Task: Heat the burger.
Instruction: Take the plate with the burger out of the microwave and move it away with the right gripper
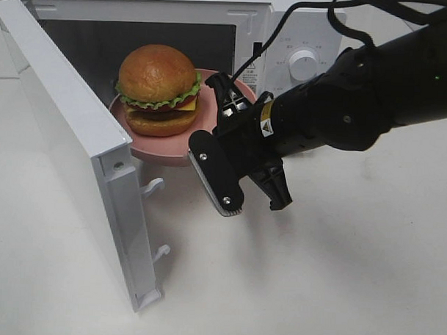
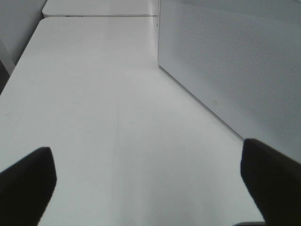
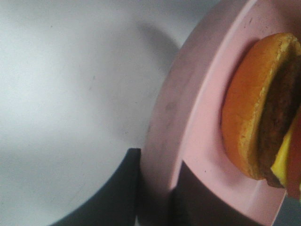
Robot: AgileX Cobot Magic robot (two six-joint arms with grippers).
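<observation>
Now the right tool [image 3: 157, 197] pinches the smooth pink plate [image 3: 197, 136] — glossy domed burger [image 1: 158, 89] aboard — left tool [image 2: 150, 188] spread.

One burger [image 1: 158, 89], stacked: two bun halves, one band of lettuce, one cheese slice, one red layer, one dark patty. One pink plate [image 1: 165, 142] under it. One microwave [image 1: 287, 30], with one door [image 1: 60, 125] swung open; two latch hooks [image 1: 154, 186] on the door's edge; one round dial [image 1: 303, 64] on the front panel. One white counter [image 1: 337, 274]. Two tools: right tool [image 1: 237, 184] in the high view, left tool [image 2: 150, 188] in its own wrist view, two dark fingertips [image 2: 28, 183] showing.
</observation>
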